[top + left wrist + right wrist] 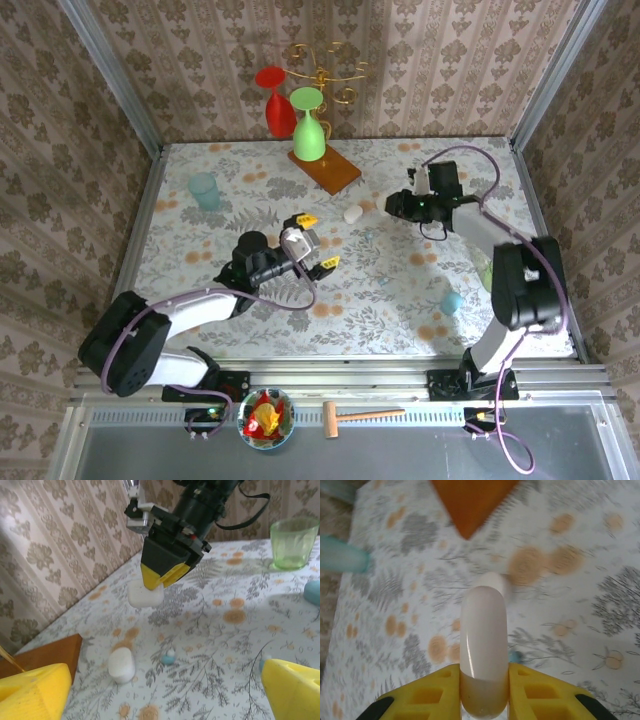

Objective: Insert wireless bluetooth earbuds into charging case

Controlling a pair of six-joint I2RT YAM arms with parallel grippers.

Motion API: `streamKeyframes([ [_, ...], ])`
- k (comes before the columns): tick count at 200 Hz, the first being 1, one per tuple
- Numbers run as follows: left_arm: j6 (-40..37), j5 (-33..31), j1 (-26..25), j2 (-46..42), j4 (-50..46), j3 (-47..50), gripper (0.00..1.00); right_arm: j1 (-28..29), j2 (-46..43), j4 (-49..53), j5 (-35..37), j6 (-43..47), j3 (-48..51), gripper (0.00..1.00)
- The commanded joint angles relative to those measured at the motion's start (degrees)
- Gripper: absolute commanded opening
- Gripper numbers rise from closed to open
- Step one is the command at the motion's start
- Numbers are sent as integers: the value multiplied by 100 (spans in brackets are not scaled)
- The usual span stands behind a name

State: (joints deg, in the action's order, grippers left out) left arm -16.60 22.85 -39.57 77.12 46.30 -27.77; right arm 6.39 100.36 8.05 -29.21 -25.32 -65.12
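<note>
My right gripper [484, 685] is shut on a rounded white charging case [483, 640], its lid closed, gripped by the broad faces between the yellow fingers. In the left wrist view that gripper [162, 577] holds the case [145, 595] low at the table; I cannot tell whether it touches. A second white case [121, 664] [352, 213] lies on the cloth near the wooden board. One tiny earbud [169, 656], white with a teal tip, lies just right of it. My left gripper [165, 687] [318, 241] stands open above the cloth, nothing between its fingers.
A wooden board [325, 170] carries upturned red and green glasses, with a gold stand behind. There is a teal cup [205, 190] at the back left, a green cup [294, 542] at the right and a small teal object [452, 302] near the right arm.
</note>
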Motion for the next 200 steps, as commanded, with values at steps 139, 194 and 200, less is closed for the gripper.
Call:
streamKeyframes([
  [139, 210, -224, -246, 119, -1027, -316, 100, -205, -1584, 1042, 3170, -352, 1195, 76],
  [194, 158, -21, -484, 281, -1116, -484, 100, 0, -3407, 3785, 4162, -1030, 1988, 83],
  [200, 140, -18, -503, 311, -1115, -487, 100, 40, -3458, 3883, 4102, -1149, 2101, 84],
])
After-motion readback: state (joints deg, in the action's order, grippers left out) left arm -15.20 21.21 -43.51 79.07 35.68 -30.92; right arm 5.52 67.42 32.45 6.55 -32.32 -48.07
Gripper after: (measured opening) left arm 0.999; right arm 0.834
